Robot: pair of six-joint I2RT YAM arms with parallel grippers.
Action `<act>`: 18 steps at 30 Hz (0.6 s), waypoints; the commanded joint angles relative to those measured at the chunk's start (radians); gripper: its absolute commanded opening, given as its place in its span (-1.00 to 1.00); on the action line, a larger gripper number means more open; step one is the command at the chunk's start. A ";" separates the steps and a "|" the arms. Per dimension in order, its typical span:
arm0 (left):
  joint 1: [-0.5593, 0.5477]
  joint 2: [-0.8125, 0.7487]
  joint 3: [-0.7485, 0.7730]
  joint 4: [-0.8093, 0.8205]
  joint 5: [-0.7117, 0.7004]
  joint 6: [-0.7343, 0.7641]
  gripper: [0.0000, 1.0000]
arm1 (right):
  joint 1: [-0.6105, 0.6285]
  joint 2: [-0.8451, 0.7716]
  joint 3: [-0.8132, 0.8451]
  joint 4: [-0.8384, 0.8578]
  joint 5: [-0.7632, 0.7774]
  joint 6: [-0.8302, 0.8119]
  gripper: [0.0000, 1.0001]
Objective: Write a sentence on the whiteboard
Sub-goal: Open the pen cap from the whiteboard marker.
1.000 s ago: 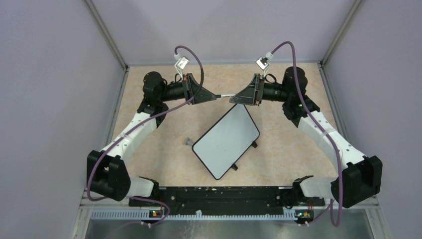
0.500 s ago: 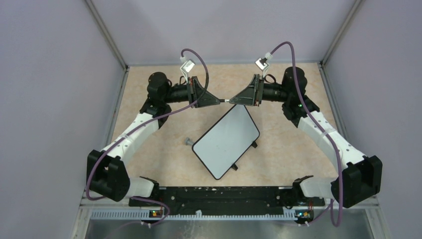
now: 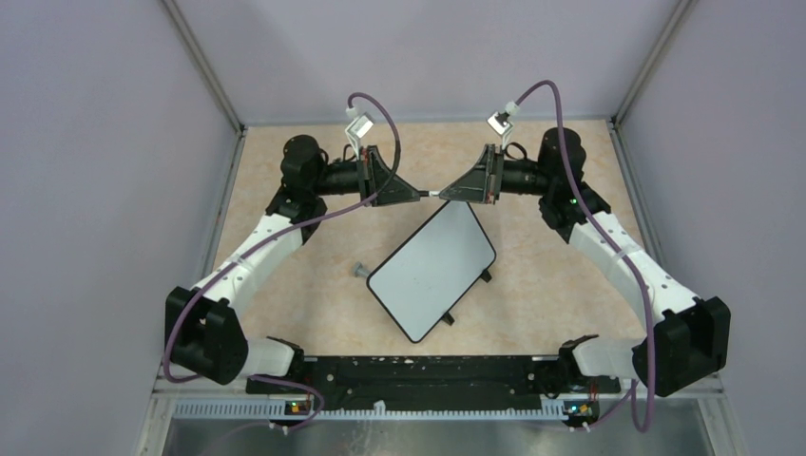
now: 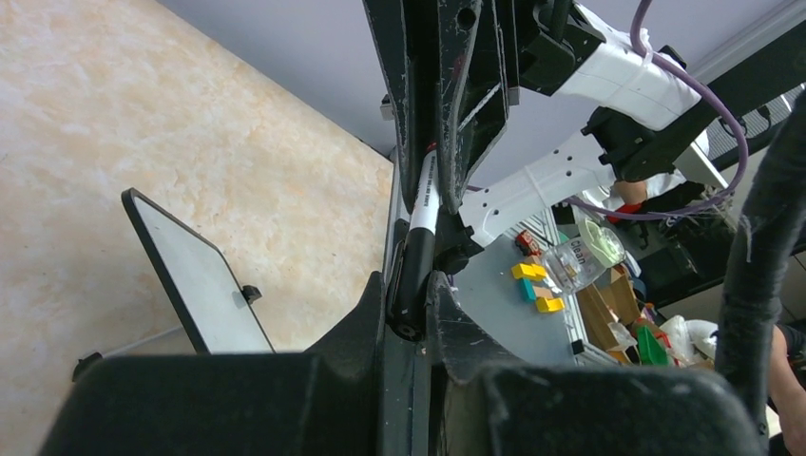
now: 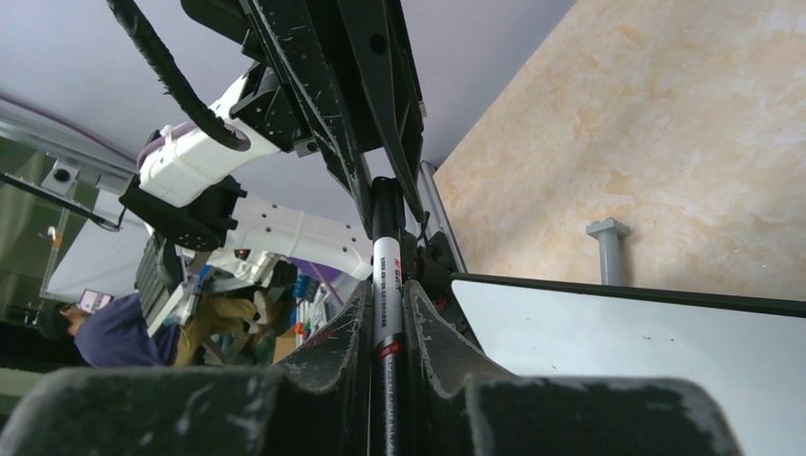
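Observation:
The whiteboard (image 3: 432, 269) lies tilted at mid-table, its white face blank; no sentence shows on it. Behind it, above the table, my two grippers meet tip to tip on one marker (image 3: 431, 193). The left gripper (image 3: 416, 193) is shut on the marker's black end (image 4: 411, 285). The right gripper (image 3: 445, 193) is shut on the white barrel (image 5: 386, 271). In the left wrist view the left gripper (image 4: 406, 275) clamps the black end, with the whiteboard (image 4: 204, 285) below left. In the right wrist view the right gripper (image 5: 387, 285) pinches the barrel, the whiteboard (image 5: 646, 332) to the right.
A small grey peg (image 3: 361, 270) stands on the tan tabletop just left of the board, also in the right wrist view as the peg (image 5: 608, 249). Purple walls close in the table on three sides. Black board feet (image 3: 487, 276) stick out at its right edge.
The left gripper carried the marker to the right, into the right gripper's jaws. The right gripper then closed on the barrel. The board has not moved.

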 commanded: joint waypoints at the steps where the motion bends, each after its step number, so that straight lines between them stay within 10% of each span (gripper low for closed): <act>1: -0.021 -0.001 0.034 -0.021 -0.038 0.046 -1.00 | 0.032 -0.013 0.031 0.034 -0.026 -0.010 -0.89; 18: 0.377 -0.061 -0.093 0.038 0.067 0.040 -1.00 | -0.206 -0.052 0.020 -0.077 -0.098 -0.108 -1.00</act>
